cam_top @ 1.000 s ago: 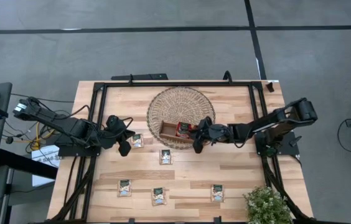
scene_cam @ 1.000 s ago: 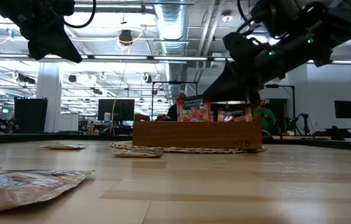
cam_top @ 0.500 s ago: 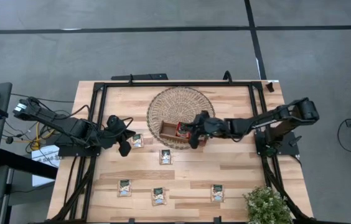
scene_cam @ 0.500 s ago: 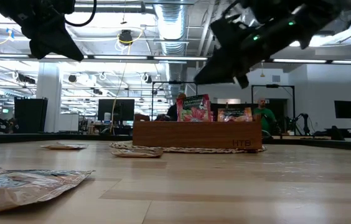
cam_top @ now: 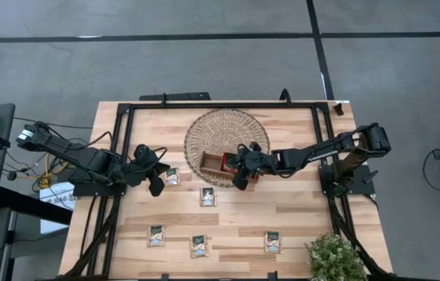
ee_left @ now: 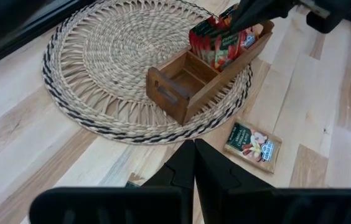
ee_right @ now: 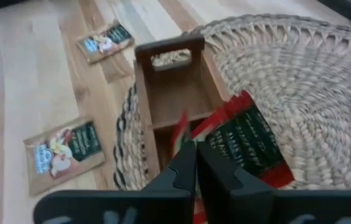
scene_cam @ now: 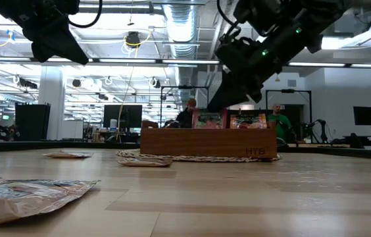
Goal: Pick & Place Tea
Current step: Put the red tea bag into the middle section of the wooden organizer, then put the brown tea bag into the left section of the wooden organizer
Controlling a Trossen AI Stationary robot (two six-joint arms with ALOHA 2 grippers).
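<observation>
Tea sachets are split between two places: several red ones stand upright, packed together in the wooden tray, and five cream-and-green ones lie flat on the bench. The tray sits on the near edge of a round woven mat. In the right wrist view the red sachets fill the compartment nearest the camera, while the compartment by the tray's handle end looks bare. The right end effector reaches in from the right and hangs over the tray's sachet-filled end; its two dark fingers are pressed together, tips down among the tops of the red sachets, and the frames do not show whether one is pinched between them. In the low view it stands just above the sachets that stick out over the tray wall. The left end effector waits above the bench at the left, fingers closed with nothing in them, just beside one flat sachet. Another sachet lies just in front of the mat, and three more lie in a loose row along the front of the bench.
</observation>
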